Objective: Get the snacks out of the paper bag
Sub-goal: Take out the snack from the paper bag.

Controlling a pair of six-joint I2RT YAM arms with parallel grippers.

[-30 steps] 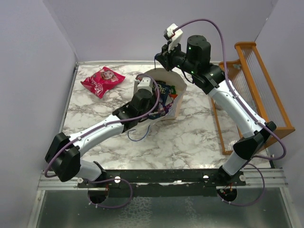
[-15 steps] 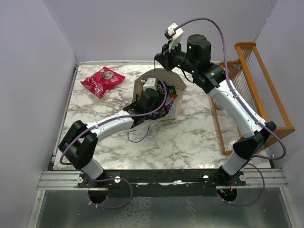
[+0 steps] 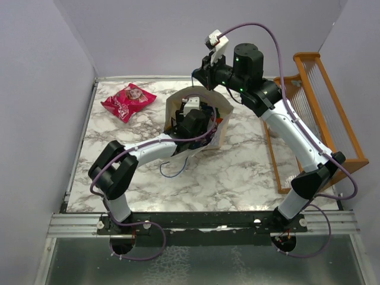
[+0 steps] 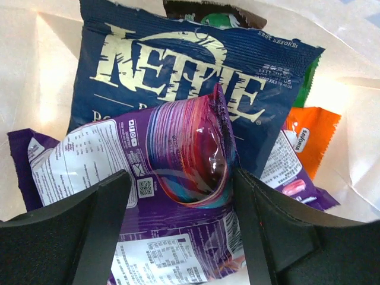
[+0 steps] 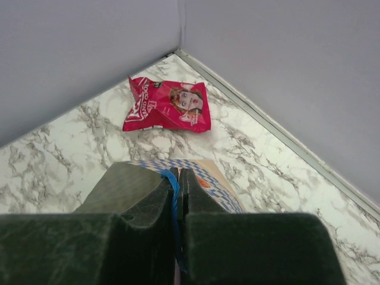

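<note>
On the top view, one pink-red bag (image 3: 128, 101) lies out on the table (image 3: 249, 172), well apart from the paper bag (image 3: 222, 127); the left gripper (image 3: 196, 116) is sunk inside it. At the left wrist, jaws are spread either side of a purple packet (image 4: 178, 148), nothing grasped. A dark blue chips bag (image 4: 172, 71) and an orange pack (image 4: 312, 133) lie behind it, so most of the task is judged left. At the right wrist, the right gripper (image 5: 176, 178) is clenched on the blue cord handle (image 5: 173, 189).

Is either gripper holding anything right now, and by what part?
The right gripper is shut on the blue cord handle of the paper bag. The left gripper is open inside the bag, straddling a purple packet, gripping nothing.
</note>
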